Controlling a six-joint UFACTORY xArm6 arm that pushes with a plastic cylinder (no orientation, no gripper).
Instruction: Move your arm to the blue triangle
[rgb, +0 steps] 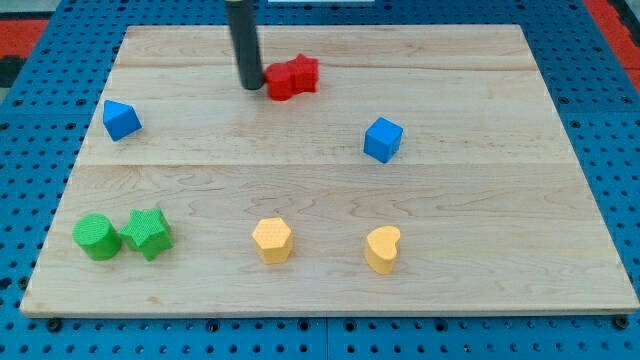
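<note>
The blue triangle (121, 120) lies near the board's left edge, in the upper left part of the view. My tip (250, 86) stands on the board near the view's top, well to the right of the blue triangle and slightly above it. The tip sits just left of a red block (292, 77), touching or almost touching it.
A blue cube (382, 139) sits right of centre. A green cylinder (96, 237) and a green star (147, 233) stand side by side at the lower left. A yellow hexagon (272, 240) and a yellow heart (382, 249) lie along the bottom. The wooden board (560, 200) rests on a blue pegboard.
</note>
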